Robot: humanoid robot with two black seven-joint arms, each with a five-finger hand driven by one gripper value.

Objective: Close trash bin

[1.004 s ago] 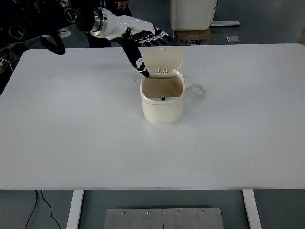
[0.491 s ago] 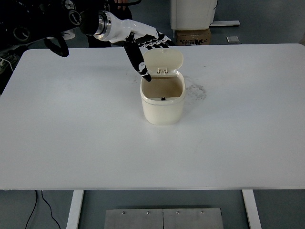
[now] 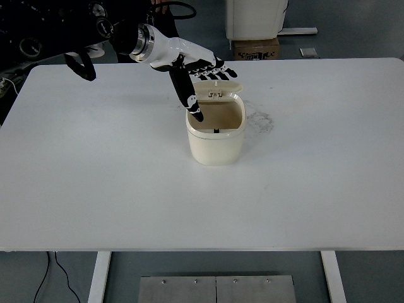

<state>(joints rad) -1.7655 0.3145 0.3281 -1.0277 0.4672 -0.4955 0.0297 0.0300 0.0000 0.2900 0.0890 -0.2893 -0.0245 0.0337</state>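
A small cream trash bin (image 3: 215, 139) stands near the middle of the white table (image 3: 95, 177). Its hinged lid (image 3: 218, 89) is tilted forward, about half lowered over the opening. My left hand (image 3: 202, 72) reaches in from the upper left, fingers spread, lying on the back and top of the lid. Its thumb (image 3: 189, 98) points down along the bin's left rim. The hand grasps nothing. Part of the dark inside of the bin still shows under the lid.
Faint grey smudges (image 3: 262, 120) mark the table right of the bin. Beyond the far edge stand a cardboard box (image 3: 255, 47) and a white unit (image 3: 255, 17). Cables and dark gear (image 3: 19, 44) sit at the upper left.
My left hand has moved right and down over the lid. The lid has swung from upright to about half lowered.
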